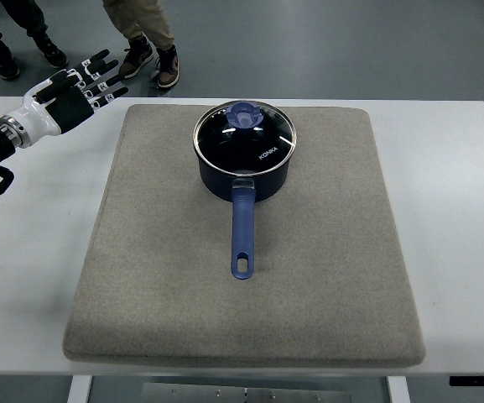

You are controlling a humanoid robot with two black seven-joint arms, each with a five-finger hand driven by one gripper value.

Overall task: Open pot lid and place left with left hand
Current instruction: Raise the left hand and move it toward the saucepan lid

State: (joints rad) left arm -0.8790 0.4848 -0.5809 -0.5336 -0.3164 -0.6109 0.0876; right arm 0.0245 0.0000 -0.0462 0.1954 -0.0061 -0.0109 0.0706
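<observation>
A dark blue pot [243, 180] stands on the grey mat [166, 277] at the upper middle, its long blue handle [242, 235] pointing toward the near edge. A glass lid [262, 144] with a blue knob [245, 116] covers the pot. My left hand [86, 82] hovers at the upper left, well apart from the pot, with its black and white fingers spread and holding nothing. No right hand shows.
The mat lies on a white table [460, 210]. Beyond the table's far edge, people's feet in shoes [153, 60] stand on the grey floor. Bare mat stretches to the left of the pot.
</observation>
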